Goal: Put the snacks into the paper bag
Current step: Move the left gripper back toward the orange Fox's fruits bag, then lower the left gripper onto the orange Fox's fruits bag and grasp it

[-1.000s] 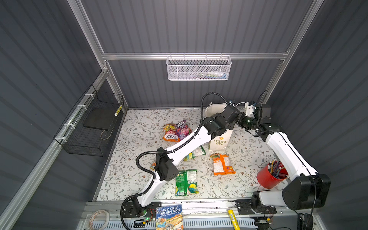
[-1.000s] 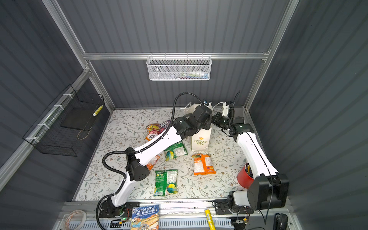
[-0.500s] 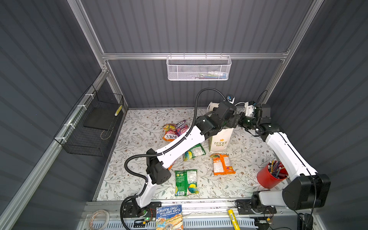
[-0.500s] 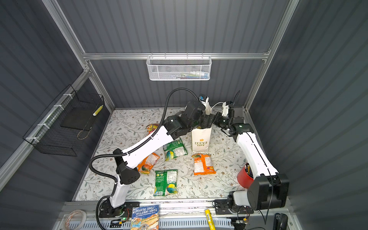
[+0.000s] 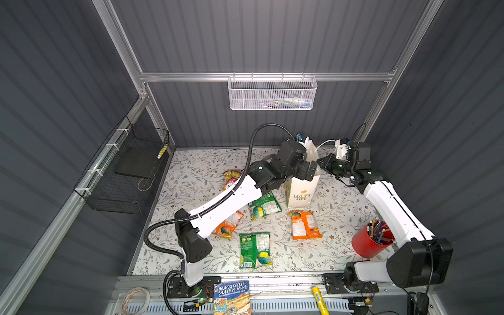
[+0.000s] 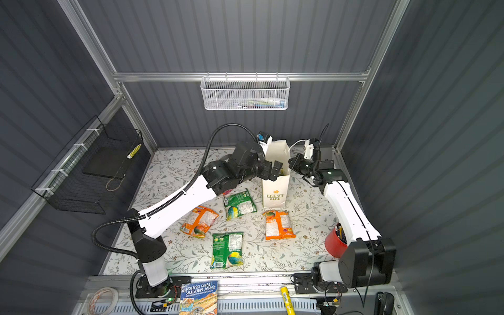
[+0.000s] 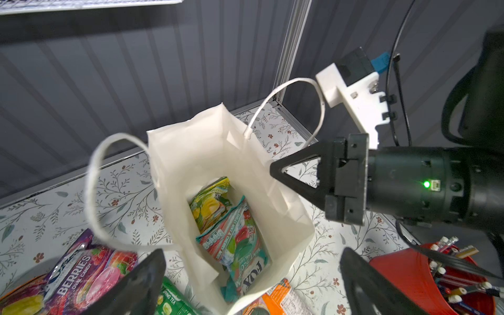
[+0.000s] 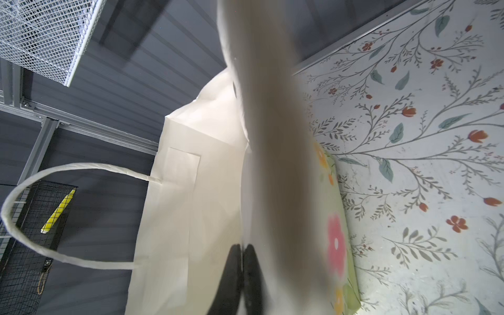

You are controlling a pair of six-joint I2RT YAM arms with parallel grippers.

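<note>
1. Dark grey ribbed walls close in a table point(image 5: 191, 169) covered with a leaf-and-flower print. A white mesh basket point(image 5: 271, 95) hangs on the back wall and a black wire basket point(image 5: 125, 174) on the left wall.
2. The paper bag point(image 5: 301, 191) stands upright near the back of the table, mouth open, with "LOVE LIFE" facing the front.
3. The left gripper point(image 7: 252, 261) hangs just above the bag's mouth, jaws spread wide with nothing between them.
4. The right gripper point(image 8: 242, 259) has its jaws pressed together on the bag's right rim, pinching the paper.
5. Inside the bag a teal packet point(image 7: 240, 245) lies touching a yellow-green packet point(image 7: 210, 204).
6. Just in front of the bag lies an orange packet point(image 5: 304, 225), and nearer the front edge a green packet point(image 5: 255, 249).
7. A second green packet point(image 5: 264, 208) and a second orange packet point(image 5: 227, 225) lie partly under the left arm.
8. A purple packet point(image 7: 81, 270) marked "BERRIES" lies left of the bag.
9. A red cup point(image 5: 368, 245) of pencils stands at the front right beside the right arm, and a book point(image 5: 231, 297) lies on the front rail.
</note>
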